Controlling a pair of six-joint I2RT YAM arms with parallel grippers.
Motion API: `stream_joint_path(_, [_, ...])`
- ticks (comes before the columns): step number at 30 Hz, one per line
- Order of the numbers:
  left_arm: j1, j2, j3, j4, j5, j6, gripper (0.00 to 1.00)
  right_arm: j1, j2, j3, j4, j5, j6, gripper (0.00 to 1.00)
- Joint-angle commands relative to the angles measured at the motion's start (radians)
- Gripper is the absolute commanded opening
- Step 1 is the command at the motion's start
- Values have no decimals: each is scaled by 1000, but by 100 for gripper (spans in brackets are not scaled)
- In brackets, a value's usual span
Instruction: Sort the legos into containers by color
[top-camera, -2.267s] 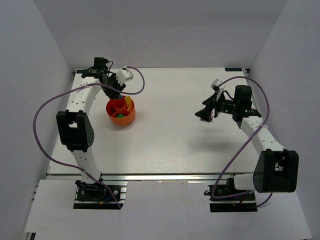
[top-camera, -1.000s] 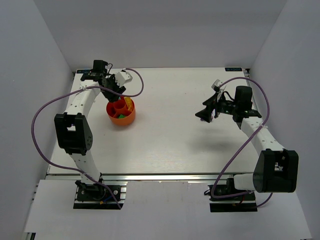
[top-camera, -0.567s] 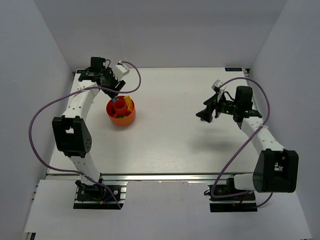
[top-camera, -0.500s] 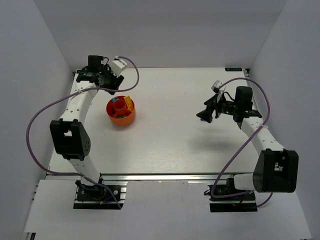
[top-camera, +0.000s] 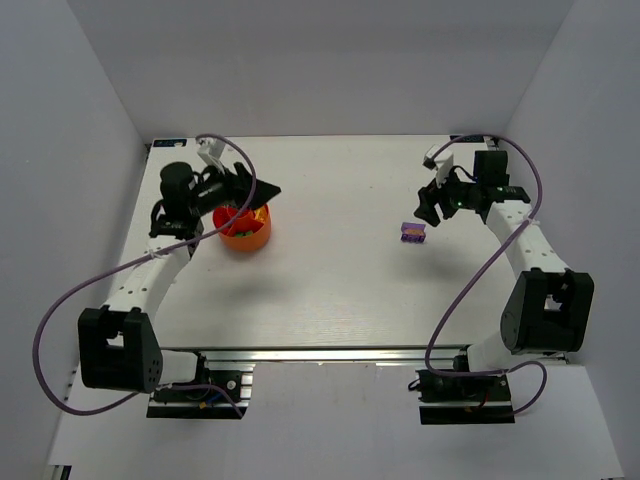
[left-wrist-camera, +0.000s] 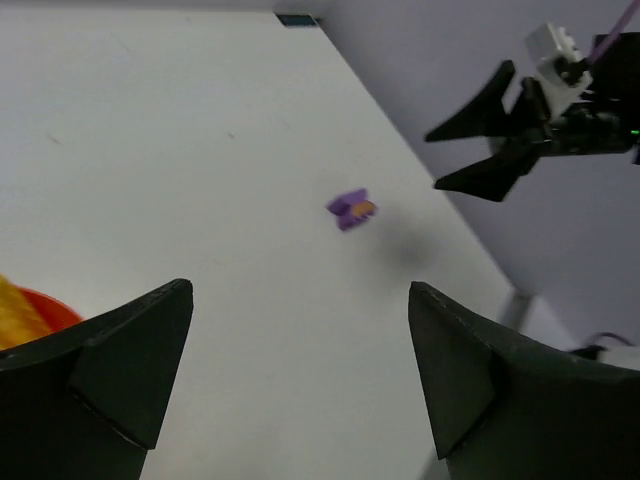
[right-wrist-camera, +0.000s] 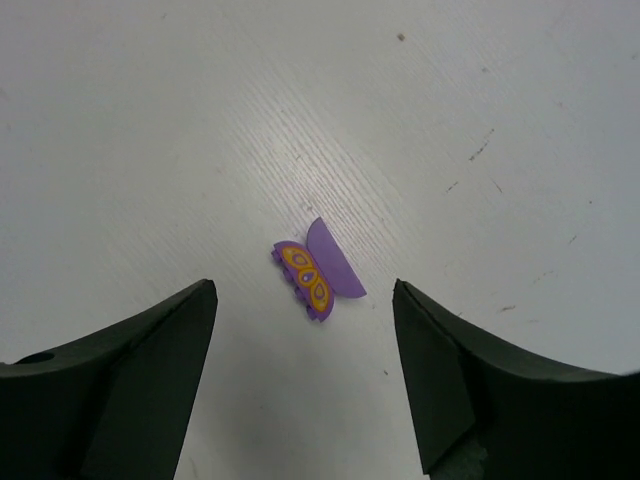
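The orange-red bowl (top-camera: 245, 236) stands at the left of the table with red, yellow and green legos in it. Its rim (left-wrist-camera: 45, 305) and a yellow lego (left-wrist-camera: 14, 316) show at the left wrist view's lower left. My left gripper (top-camera: 262, 186) hovers open and empty high above the bowl's far edge, pointing right; its jaws (left-wrist-camera: 300, 290) frame bare table. A purple butterfly-printed lego (top-camera: 413, 233) (right-wrist-camera: 318, 272) (left-wrist-camera: 351, 209) lies alone on the table at the right. My right gripper (top-camera: 430, 211) (right-wrist-camera: 302, 292) hangs open above and just behind it, holding nothing.
White walls close in the table on three sides. The right arm's gripper (left-wrist-camera: 490, 130) shows in the left wrist view, up near the right wall. Purple cables loop off both arms.
My left arm swung off the bowl's far-left side, turned to face right, and its gripper opened. My right gripper sank slightly and drew back to the right, and the purple lego now shows on the table.
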Motion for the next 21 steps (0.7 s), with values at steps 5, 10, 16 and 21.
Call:
stream_joint_path(5, [-17,-51,-213,295,196,-419,98,-1,74,73,-365,-95,-637,89])
stream_joint_path(10, [-17,-201,-339,356,120,-429,98,6,85,-26,-306,-86,-860,89])
stream_joint_path(16, [-17,-122,-396,595,225,-575,93,9,135,-4,-220,-94,-820,89])
stream_joint_path(21, [-17,-117,-335,407,209,-384,78,17,184,21,-174,-62,-799,89])
